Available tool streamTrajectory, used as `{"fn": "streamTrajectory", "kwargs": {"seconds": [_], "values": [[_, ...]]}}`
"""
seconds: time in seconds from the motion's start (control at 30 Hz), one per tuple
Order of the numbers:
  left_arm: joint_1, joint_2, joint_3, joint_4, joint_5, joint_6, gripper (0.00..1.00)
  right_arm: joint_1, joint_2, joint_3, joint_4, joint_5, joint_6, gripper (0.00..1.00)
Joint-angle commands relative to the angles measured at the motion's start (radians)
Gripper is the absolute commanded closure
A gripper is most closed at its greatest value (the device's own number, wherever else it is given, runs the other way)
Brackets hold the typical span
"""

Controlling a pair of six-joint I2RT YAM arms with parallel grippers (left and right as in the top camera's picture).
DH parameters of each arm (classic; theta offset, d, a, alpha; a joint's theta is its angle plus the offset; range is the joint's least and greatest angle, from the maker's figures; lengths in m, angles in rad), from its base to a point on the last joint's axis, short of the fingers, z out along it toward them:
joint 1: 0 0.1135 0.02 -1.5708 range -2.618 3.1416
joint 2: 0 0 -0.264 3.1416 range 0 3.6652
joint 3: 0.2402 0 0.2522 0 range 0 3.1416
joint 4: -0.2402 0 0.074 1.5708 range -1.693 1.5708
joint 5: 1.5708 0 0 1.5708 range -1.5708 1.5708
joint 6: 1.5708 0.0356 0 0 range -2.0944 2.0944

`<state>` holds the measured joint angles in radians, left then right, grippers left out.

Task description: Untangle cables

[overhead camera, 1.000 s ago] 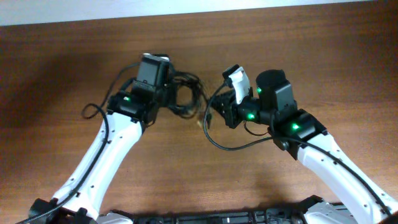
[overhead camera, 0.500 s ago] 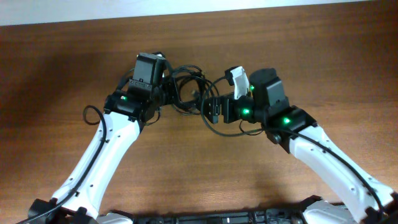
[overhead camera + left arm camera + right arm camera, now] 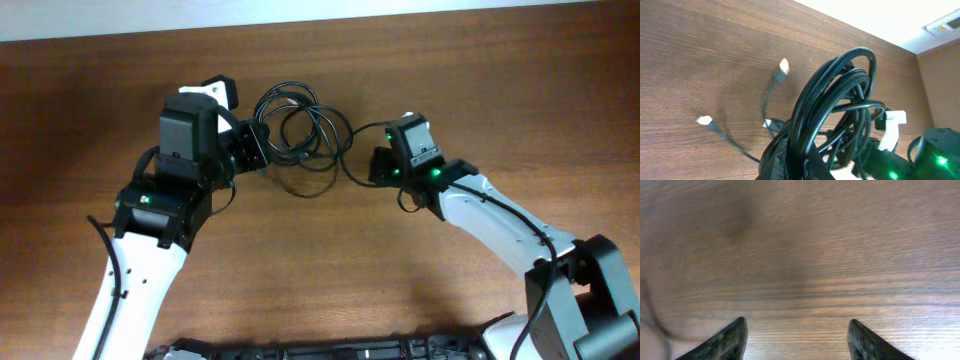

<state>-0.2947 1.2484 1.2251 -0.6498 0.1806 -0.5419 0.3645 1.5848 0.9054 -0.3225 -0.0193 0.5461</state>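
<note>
Overhead, left end effector [image 3: 256,148] clamps cables [image 3: 812,102] coiled rightward, right end effector [image 3: 796,330] agape, empty

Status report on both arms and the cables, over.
Left gripper shut on cables. Right gripper open, empty, above table. Cables one tangled coil. Nothing else seen in the way.

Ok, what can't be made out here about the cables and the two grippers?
- Overhead and left wrist: how many thin black cords form the looped bundle; the strands overlap.
- Left wrist: small plug ends are motion-blurred, type unreadable.
- Left wrist: left gripper fingertips are buried under the bundle and cut by the bottom edge.
- Right wrist: open right gripper over blurred wooden table; any cord contact unclear.
</note>
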Motion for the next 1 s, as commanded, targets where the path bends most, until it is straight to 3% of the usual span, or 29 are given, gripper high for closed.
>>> {"fn": "streamTrajectory", "kwargs": {"seconds": [0.0,0.1,0.13,0.17,0.27,0.33,0.37,0.4,0.5,0.57,0.63,0.83,0.97], "values": [[0.003,-0.017,0.016,0.013,-0.077,-0.049,1.00,-0.056,-0.068,0.009,-0.003,-0.494,-0.265,0.19],[0.003,-0.016,0.016,0.001,-0.067,-0.048,1.00,-0.058,-0.108,0.008,0.053,-0.882,-0.314,0.13],[0.003,-0.016,0.016,-0.012,-0.065,-0.048,1.00,-0.057,-0.108,0.008,0.164,-1.075,-0.314,0.03],[0.003,-0.015,0.016,-0.014,-0.065,-0.048,1.00,-0.057,-0.108,0.008,0.265,-1.176,-0.314,0.05],[0.003,-0.013,0.016,-0.026,-0.064,-0.049,1.00,-0.054,-0.108,0.008,0.421,-1.103,-0.313,0.01],[0.003,-0.013,0.016,-0.028,0.037,-0.049,1.00,-0.014,-0.106,0.008,0.400,-0.815,-0.313,0.01],[0.002,-0.013,0.016,-0.028,0.143,-0.049,0.99,0.039,-0.106,0.008,0.330,-0.502,-0.312,0.03],[0.002,-0.013,0.016,-0.028,0.171,-0.049,0.99,0.071,-0.106,0.008,0.286,-0.307,-0.303,0.04],[0.002,-0.013,0.016,-0.020,0.258,-0.048,0.99,0.106,-0.106,0.008,0.257,-0.108,-0.302,0.04],[0.002,-0.013,0.016,-0.046,0.357,0.051,1.00,0.105,-0.106,0.008,0.220,0.111,-0.124,0.04],[0.003,-0.014,0.016,-0.100,0.356,0.138,1.00,0.083,-0.106,0.008,0.163,0.216,-0.035,0.04],[0.102,-0.016,0.016,-0.099,0.332,0.169,1.00,-0.172,-0.106,0.008,-0.103,0.121,-0.037,0.04],[0.100,-0.002,0.016,-0.091,0.327,0.169,1.00,-0.175,-0.106,0.007,-0.070,-0.413,-0.153,0.01]]}}
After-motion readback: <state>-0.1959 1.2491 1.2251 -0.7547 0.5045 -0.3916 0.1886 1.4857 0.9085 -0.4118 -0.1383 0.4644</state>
